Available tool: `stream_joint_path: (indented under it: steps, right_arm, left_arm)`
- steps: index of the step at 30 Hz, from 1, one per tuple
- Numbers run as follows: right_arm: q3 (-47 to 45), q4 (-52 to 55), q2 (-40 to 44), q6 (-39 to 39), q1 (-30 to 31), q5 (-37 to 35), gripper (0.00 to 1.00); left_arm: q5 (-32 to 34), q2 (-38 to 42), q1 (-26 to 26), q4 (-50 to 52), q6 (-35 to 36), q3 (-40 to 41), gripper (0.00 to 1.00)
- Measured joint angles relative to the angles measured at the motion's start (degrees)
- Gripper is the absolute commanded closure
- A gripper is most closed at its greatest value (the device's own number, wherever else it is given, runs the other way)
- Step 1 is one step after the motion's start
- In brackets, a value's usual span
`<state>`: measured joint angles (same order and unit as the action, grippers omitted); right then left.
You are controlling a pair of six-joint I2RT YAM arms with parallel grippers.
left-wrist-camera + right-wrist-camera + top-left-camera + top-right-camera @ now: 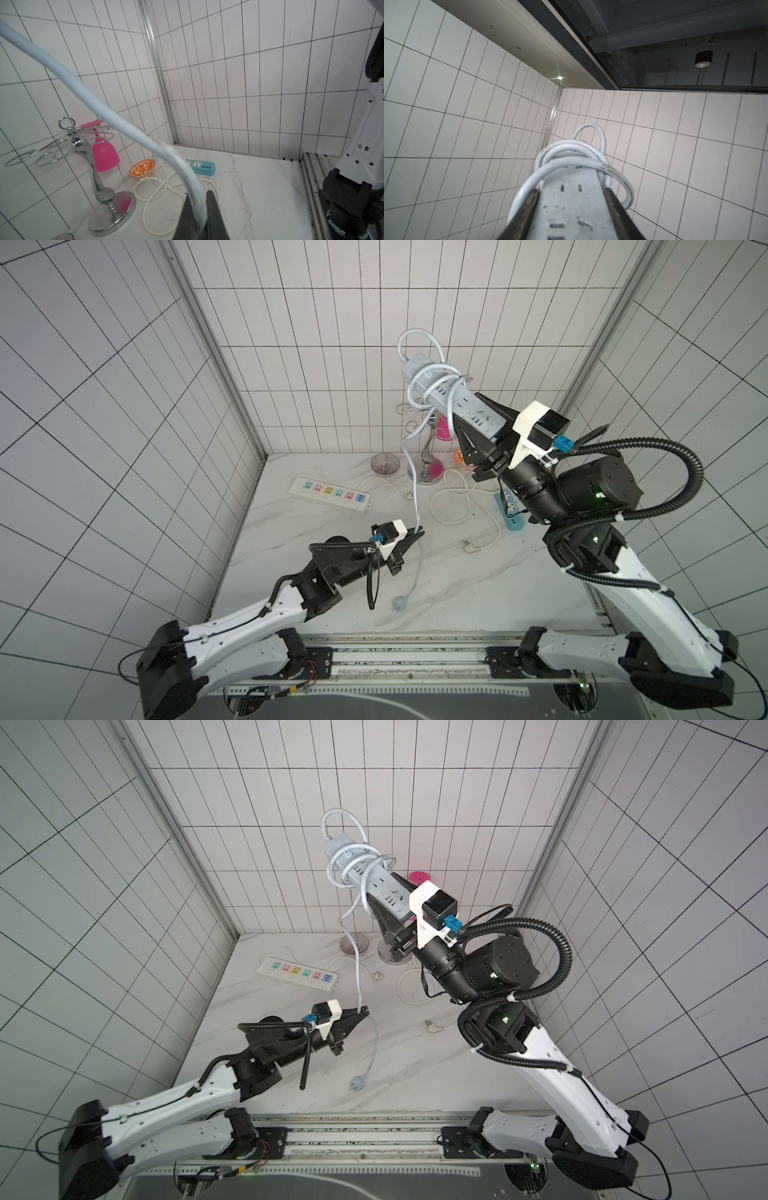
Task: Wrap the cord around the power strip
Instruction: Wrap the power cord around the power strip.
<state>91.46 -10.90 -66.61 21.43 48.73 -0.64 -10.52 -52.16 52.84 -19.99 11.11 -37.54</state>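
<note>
Left claw (198,195) pinches the cord (99,107). Right claw (465,408) clamps the power strip (453,396), raised high over the tabletop (478,593). Several loops are on, and a long tail down to the plug (397,605) is left, I'd say. The left wrist view shows the pinch; only the top views show the plug.

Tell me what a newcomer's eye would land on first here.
The right gripper holds the power strip high above the table, the cord coiled loosely around its far half. The cord's loose length hangs down to the left gripper, shut on it low down, with the plug lying on the table.
</note>
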Motion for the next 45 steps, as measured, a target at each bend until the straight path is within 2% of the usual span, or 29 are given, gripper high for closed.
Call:
stream_joint_path:
  steps: [3,6,13,17,22,26,30,36,45]
  right_arm:
    - [0.59,2.40,-0.96,4.02,-0.11,-2.58,1.00]
    - [3.41,7.23,-3.72,7.23,-0.81,-3.91,1.00]
    - [8.57,18.88,-9.46,9.77,-4.13,-2.86,1.00]
    - [8.57,20.92,-10.10,9.99,-5.68,-2.49,1.00]
    - [8.59,21.66,-10.14,10.38,-6.49,-1.64,1.00]
    - [10.75,27.15,-11.34,9.86,-7.52,2.91,1.00]
    - [13.11,33.59,-11.93,8.79,-9.16,9.79,1.00]
    - [17.55,43.50,-11.98,7.72,-10.54,19.98,1.00]
    - [19.41,52.61,-10.69,6.80,-10.86,31.39,1.00]
  left_arm:
    - [1.60,7.26,0.00,10.38,3.48,-5.70,1.00]
    - [2.89,10.62,0.00,18.14,7.08,-13.09,1.00]
    - [-0.13,8.15,0.00,35.06,13.62,-30.80,1.00]
    - [-4.83,7.10,0.00,43.21,14.78,-35.65,1.00]
    - [-7.34,9.22,-0.02,50.31,16.70,-37.22,1.00]
    - [-6.75,8.33,-0.02,55.91,21.35,-44.35,1.00]
    - [-4.85,2.67,-0.02,60.17,27.91,-56.61,1.00]
    - [-3.80,-6.75,0.00,66.31,37.83,-70.14,1.00]
    - [-1.05,-15.34,0.00,71.23,50.58,-83.23,1.00]
